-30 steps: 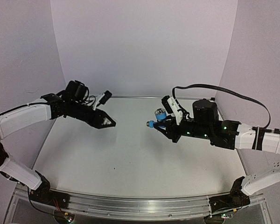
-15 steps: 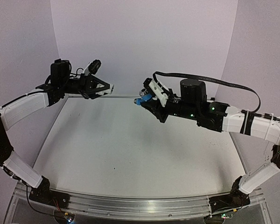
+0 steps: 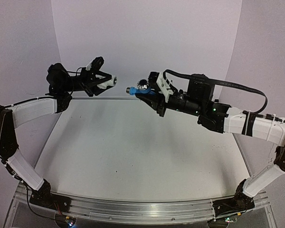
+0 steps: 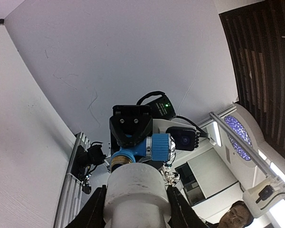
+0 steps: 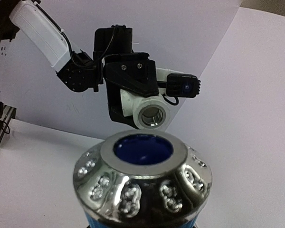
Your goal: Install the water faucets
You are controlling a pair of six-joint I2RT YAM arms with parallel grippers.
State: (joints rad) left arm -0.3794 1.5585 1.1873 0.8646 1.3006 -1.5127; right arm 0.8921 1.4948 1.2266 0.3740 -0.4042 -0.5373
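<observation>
My left gripper (image 3: 108, 81) is shut on the white plastic fitting (image 3: 112, 80) and holds it high above the table, open end pointing right. My right gripper (image 3: 148, 96) is shut on the light-blue tap body (image 3: 143, 91), with its chrome knob (image 3: 142, 84) on top and its threaded end (image 3: 130, 90) pointing left at the fitting. A small gap separates the two parts. In the left wrist view the fitting (image 4: 135, 192) sits between my fingers (image 4: 96, 211), with the tap (image 4: 149, 147) just beyond it. In the right wrist view the chrome knob (image 5: 142, 183) fills the bottom and hides my fingers; the fitting (image 5: 149, 115) faces me.
The white table (image 3: 133, 147) lies far below both grippers. White walls close in the back and both sides. An aluminium rail (image 3: 133, 207) runs along the near edge. A black cable (image 3: 237, 88) loops over the right arm.
Both arms have risen higher above the table and swung toward each other. The gap between the white fitting and the blue tap has shrunk to a small one.
</observation>
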